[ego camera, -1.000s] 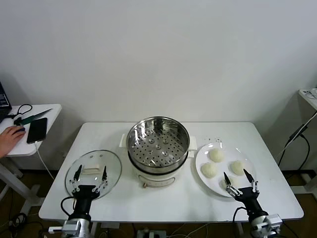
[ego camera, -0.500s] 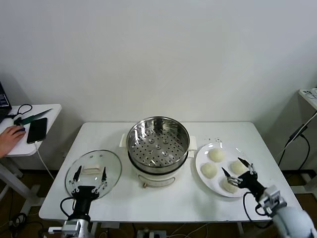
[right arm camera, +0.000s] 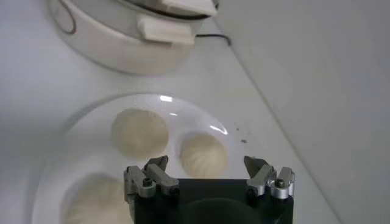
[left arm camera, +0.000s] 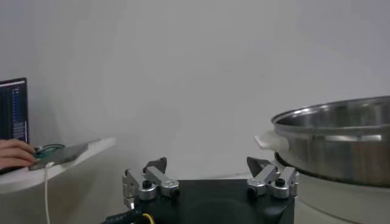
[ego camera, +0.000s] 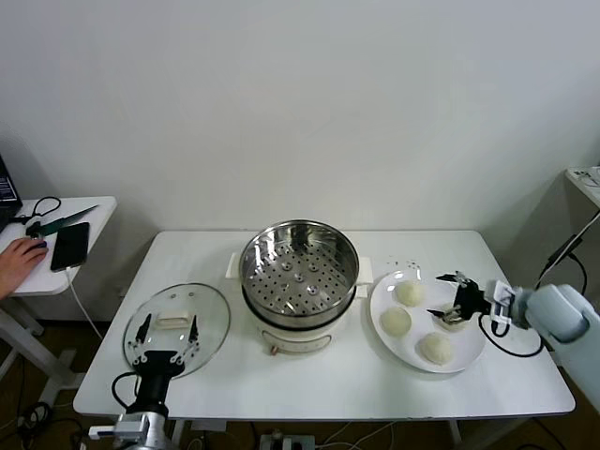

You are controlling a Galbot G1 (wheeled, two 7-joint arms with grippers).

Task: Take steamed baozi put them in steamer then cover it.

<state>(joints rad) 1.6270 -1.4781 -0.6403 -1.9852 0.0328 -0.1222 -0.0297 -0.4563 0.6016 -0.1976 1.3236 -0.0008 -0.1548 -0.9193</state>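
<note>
The right gripper [ego camera: 449, 298], jaws spread wide and holding nothing, has swung in about a second from the table's near edge up over the flat white plate [ego camera: 466, 358] and now reaches in from the three o'clock side, hovering at the bun on the plate's right — the first pick looks only moments away, though no bun has yet been lifted.

Four small round cream-white steamed baozi [ego camera: 396, 322] lie on that plate: one at twelve o'clock, one at nine, one at six, and the fourth at three o'clock, mostly hidden behind the gripper in the head view. From the right wrist camera only three of them show on the plate [right arm camera: 73, 140] ahead of the open fingers.

One wide round shiny steel steamer [ego camera: 300, 274] stands at the centre of the white table [ego camera: 309, 384], its perforated tray bare, none of the four buns inside.

One round clear glass cover [ego camera: 177, 328] with a flat white handle lies flat on the table at the steamer's eight o'clock, untouched. The left gripper [ego camera: 168, 330] — also spread wide and empty — waits at the near edge by the lid, where it was a second ago.

Off at nine o'clock, on a side table, one human hand [ego camera: 17, 263] rests beside one dark phone [ego camera: 70, 246].
</note>
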